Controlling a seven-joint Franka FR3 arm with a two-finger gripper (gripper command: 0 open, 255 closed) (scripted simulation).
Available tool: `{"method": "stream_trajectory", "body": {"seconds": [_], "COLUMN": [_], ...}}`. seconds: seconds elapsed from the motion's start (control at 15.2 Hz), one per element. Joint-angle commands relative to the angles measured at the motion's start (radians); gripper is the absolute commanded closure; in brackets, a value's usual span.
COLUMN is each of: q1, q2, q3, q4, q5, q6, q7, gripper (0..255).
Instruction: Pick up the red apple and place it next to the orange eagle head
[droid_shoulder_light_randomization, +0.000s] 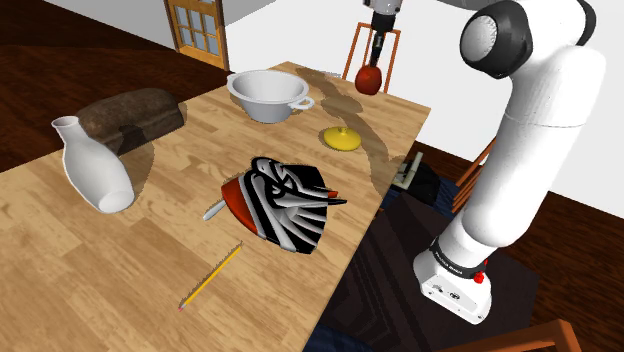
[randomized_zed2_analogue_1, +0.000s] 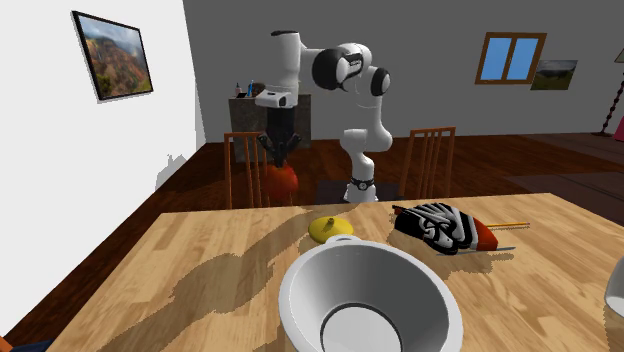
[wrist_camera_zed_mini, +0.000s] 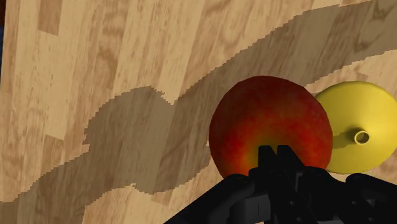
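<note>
Aloft, round red apple (wrist_camera_zed_mini: 267, 121), fingers (wrist_camera_zed_mini: 275, 167) clasping

Wooden table (droid_shoulder_light_randomization: 60, 235) bears bowl (droid_shoulder_light_randomization: 268, 95), vase (droid_shoulder_light_randomization: 96, 168), pencil (droid_shoulder_light_randomization: 211, 274), eagle head (droid_shoulder_light_randomization: 285, 200).

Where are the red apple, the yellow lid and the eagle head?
red apple (wrist_camera_zed_mini: 270, 118): wrist view, middle of its red skin.
yellow lid (droid_shoulder_light_randomization: 342, 139): shoulder view, its domed top.
eagle head (droid_shoulder_light_randomization: 283, 200): shoulder view, its black-and-white patterned middle.
</note>
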Motion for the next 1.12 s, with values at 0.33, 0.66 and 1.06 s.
{"method": "stream_trajectory", "body": {"seconds": [0.33, 0.66, 1.06], "q1": [0.131, 0.198, 0.267], "q2": [-0.173, -0.26, -0.327], "q3": [0.059, 0.118, 0.197], "q4": [-0.215, -0.322, -0.408], "q5": [-0.093, -0.134, -0.156], "q6": [0.049, 0.066, 0.074], "q7": [0.191, 0.324, 0.479], "gripper": [255, 255, 255]}}
